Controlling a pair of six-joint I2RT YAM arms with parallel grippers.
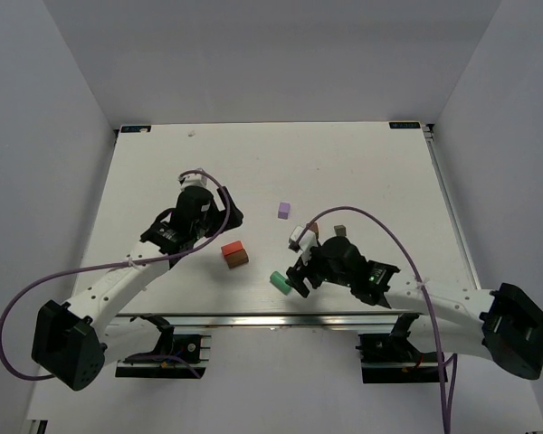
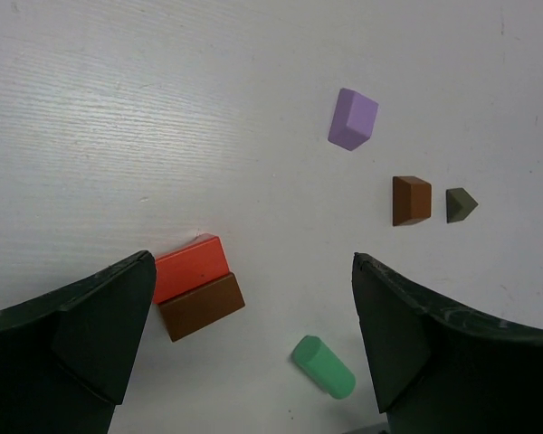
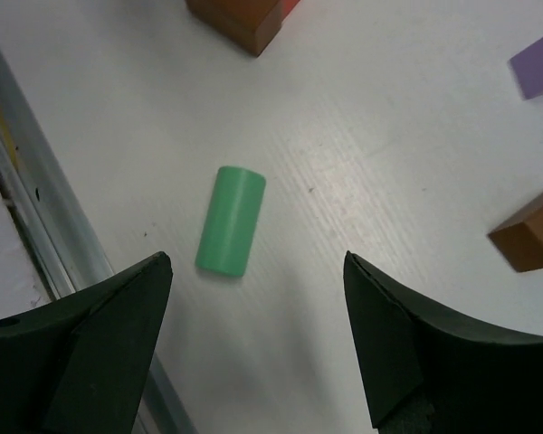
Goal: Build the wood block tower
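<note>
Six small blocks lie on the white table (image 1: pixel 362 163). A red-orange oblong (image 1: pixel 233 248) lies against a brown oblong (image 1: pixel 240 260). A green cylinder-shaped block (image 1: pixel 278 281) lies on its side near the front edge. A lilac block (image 1: pixel 284 210) lies farther back. A brown cube (image 1: pixel 314 234) and a dark grey-brown block (image 1: pixel 340 231) lie by the right wrist. My left gripper (image 1: pixel 210 228) is open and empty, with the red-orange oblong (image 2: pixel 192 268) by its left finger. My right gripper (image 1: pixel 299 276) is open and empty, just to the right of the green block (image 3: pixel 231 220).
A metal rail (image 1: pixel 253 316) runs along the table's near edge, close to the green block; it also shows in the right wrist view (image 3: pixel 36 226). White walls enclose the left, back and right. Purple cables (image 1: pixel 380 221) loop over both arms.
</note>
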